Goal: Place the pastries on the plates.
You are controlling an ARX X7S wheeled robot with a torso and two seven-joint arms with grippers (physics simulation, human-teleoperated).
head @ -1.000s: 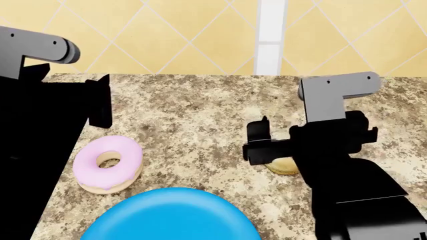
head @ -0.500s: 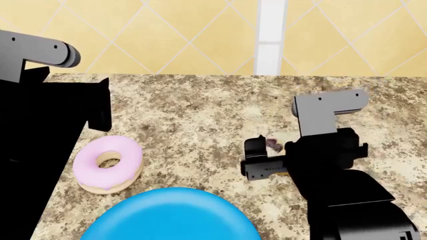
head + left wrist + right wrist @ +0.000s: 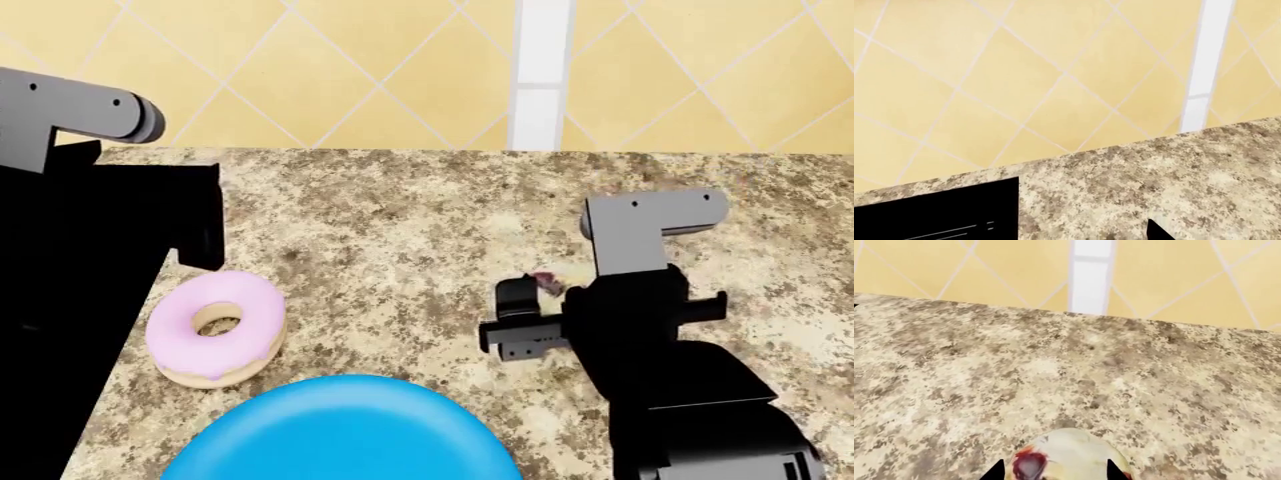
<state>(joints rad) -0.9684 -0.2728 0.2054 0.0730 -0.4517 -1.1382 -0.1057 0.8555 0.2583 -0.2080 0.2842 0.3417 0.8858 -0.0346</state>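
Observation:
The pink-iced doughnut (image 3: 214, 328) lies on the counter at the left, just beyond the blue plate (image 3: 340, 432) at the near edge. My left gripper (image 3: 200, 228) hovers open and empty beyond the doughnut; its jaws stand wide apart in the left wrist view (image 3: 1084, 235). My right gripper (image 3: 523, 318) is low on the counter at the right, jaws apart, straddling the pale yellow muffin (image 3: 1069, 456). One fingertip sits at each side of the muffin. In the head view only a dark chunk of the muffin (image 3: 547, 282) shows. The white plate is out of view.
The speckled granite counter (image 3: 387, 230) ends at a yellow tiled wall (image 3: 334, 70) with a white vertical strip (image 3: 541, 60). My black left arm (image 3: 67, 300) covers the counter's left side.
My right gripper has dropped down over the muffin, which now sits between its fingers and is mostly hidden in the head view. The doughnut, blue plate and left arm have hardly moved.

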